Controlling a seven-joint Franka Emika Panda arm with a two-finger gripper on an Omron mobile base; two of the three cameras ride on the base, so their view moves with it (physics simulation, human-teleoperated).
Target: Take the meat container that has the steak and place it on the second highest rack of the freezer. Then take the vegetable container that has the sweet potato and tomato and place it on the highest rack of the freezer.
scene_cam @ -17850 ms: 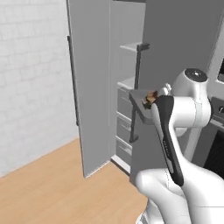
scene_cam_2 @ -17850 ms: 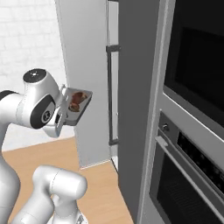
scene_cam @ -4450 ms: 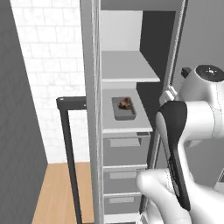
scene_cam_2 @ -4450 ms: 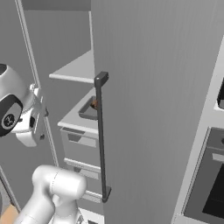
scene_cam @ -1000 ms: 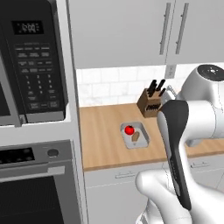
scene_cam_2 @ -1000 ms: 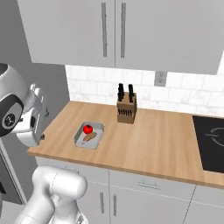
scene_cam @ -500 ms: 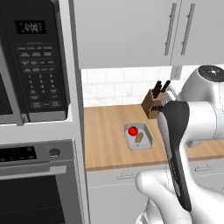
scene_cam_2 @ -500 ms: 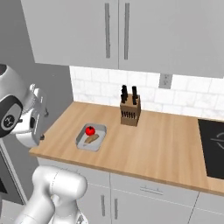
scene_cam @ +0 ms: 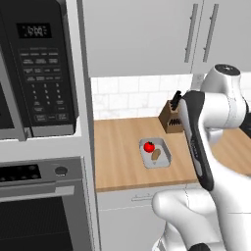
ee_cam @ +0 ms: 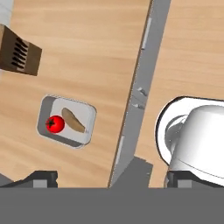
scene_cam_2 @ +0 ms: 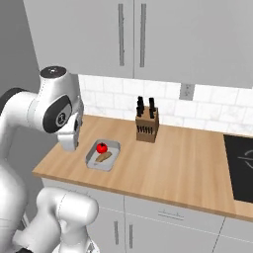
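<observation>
Glossy red tomato [scene_cam: 149, 146], matt wooden counter [scene_cam: 120, 157]

arm folded high; pincer [scene_cam_2: 68, 147] pointing down

One grey tray [scene_cam: 163, 158] is sitting on the wooden counter [scene_cam: 120, 157], holding one tomato [scene_cam: 149, 146] and one sweet potato [scene_cam: 157, 154]. One knife block [scene_cam_2: 147, 126] is standing on the counter beyond the tray. Two upper cabinet handles [scene_cam_2: 132, 34] are showing above the counter.
</observation>
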